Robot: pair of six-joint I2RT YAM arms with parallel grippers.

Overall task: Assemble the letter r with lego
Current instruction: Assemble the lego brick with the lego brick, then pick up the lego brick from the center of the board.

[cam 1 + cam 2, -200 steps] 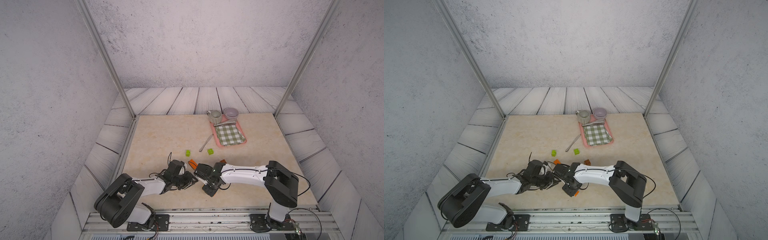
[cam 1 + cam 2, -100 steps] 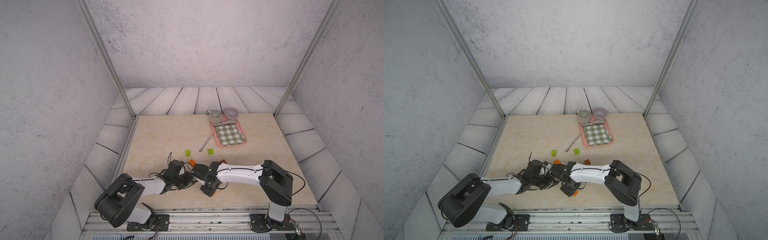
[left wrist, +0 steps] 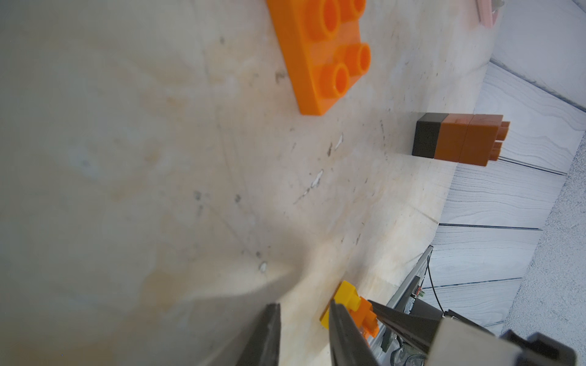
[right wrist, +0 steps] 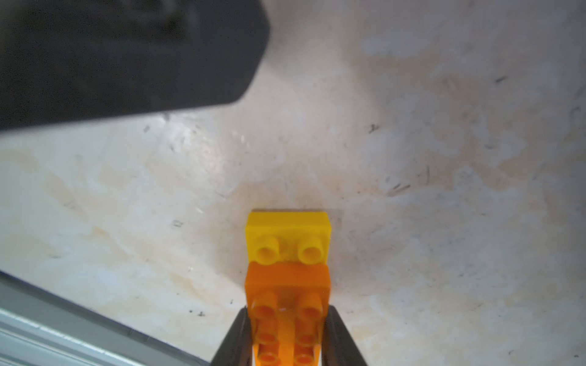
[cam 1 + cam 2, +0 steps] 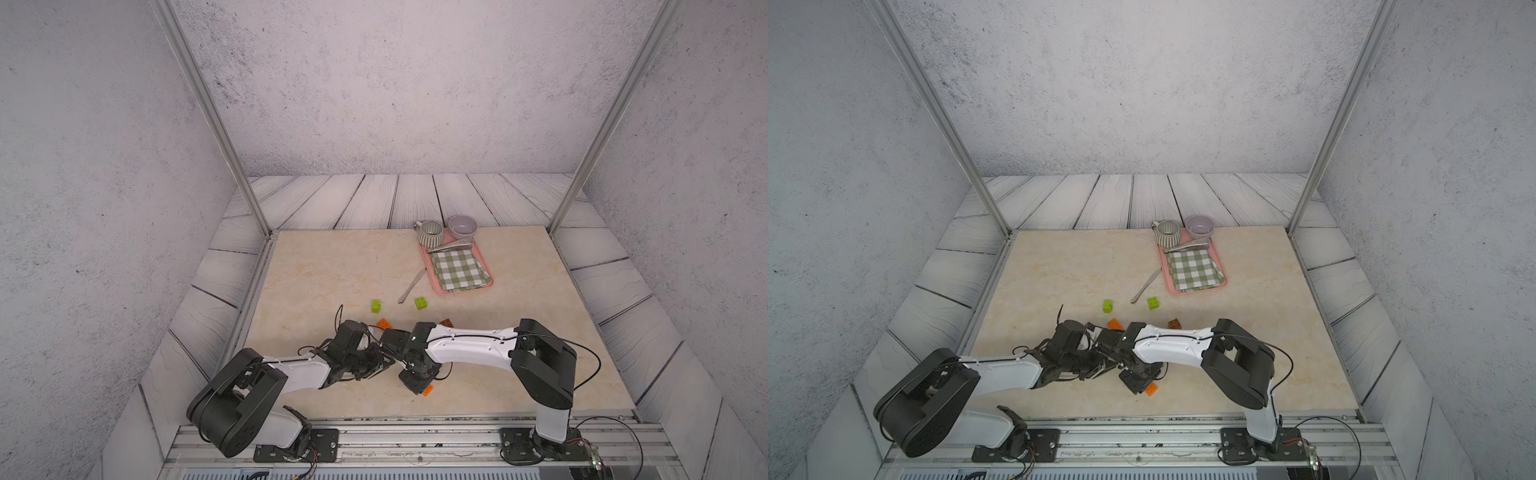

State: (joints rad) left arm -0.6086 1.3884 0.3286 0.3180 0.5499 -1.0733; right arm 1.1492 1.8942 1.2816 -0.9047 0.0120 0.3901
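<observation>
Now clamped lengthwise in right gripper point(image 4: 288, 320): orange brick point(image 4: 287, 282), yellow brick point(image 4: 288, 226) capping far end, just beside left gripper point(image 3: 303, 309), slightly parted, empty.

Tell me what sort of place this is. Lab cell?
Likely a robot-lab test cell: left arm and right arm mounted on an aluminium rail, aluminium posts framing printed-looking walls, staged lego bricks and a pink tray.
</observation>
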